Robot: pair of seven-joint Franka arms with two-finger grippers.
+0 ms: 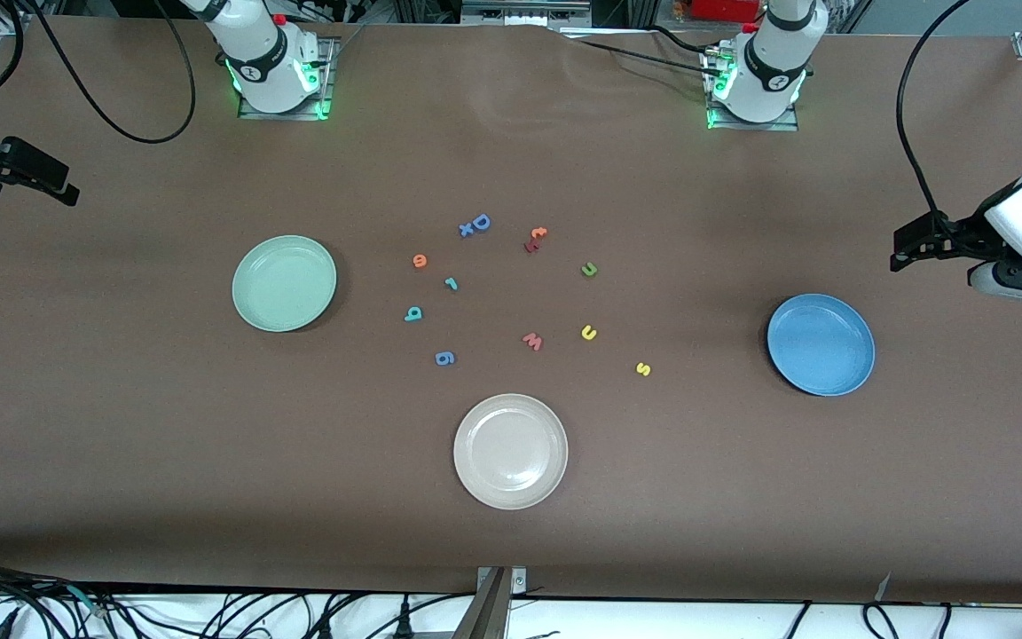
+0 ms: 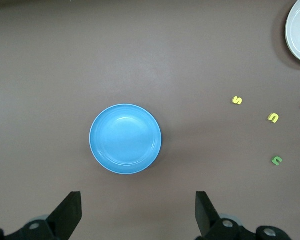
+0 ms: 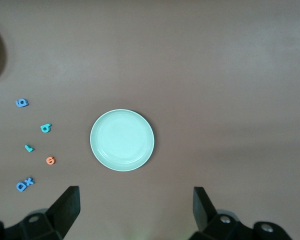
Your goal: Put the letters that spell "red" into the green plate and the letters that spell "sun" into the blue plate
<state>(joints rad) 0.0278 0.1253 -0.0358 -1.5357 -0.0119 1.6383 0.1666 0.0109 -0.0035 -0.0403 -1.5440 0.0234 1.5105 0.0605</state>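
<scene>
The green plate [image 1: 285,282] lies toward the right arm's end of the table and the blue plate [image 1: 821,344] toward the left arm's end, both with nothing in them. Between them lie the orange "e" [image 1: 420,260], teal "r" [image 1: 451,284], teal "d" [image 1: 412,313], green "n" [image 1: 589,269], yellow "u" [image 1: 589,333] and yellow "s" [image 1: 643,369]. My left gripper [image 2: 138,215] hangs open high over the table beside the blue plate [image 2: 125,138]. My right gripper [image 3: 135,212] hangs open high beside the green plate [image 3: 122,140]. Neither holds anything.
A beige-white plate [image 1: 510,451] sits nearest the front camera, mid-table. Other loose letters lie among the task's letters: a blue "D" with an "x" [image 1: 475,224], a blue "g" [image 1: 444,358], a pinkish "w" [image 1: 532,341] and an orange-red pair [image 1: 536,238].
</scene>
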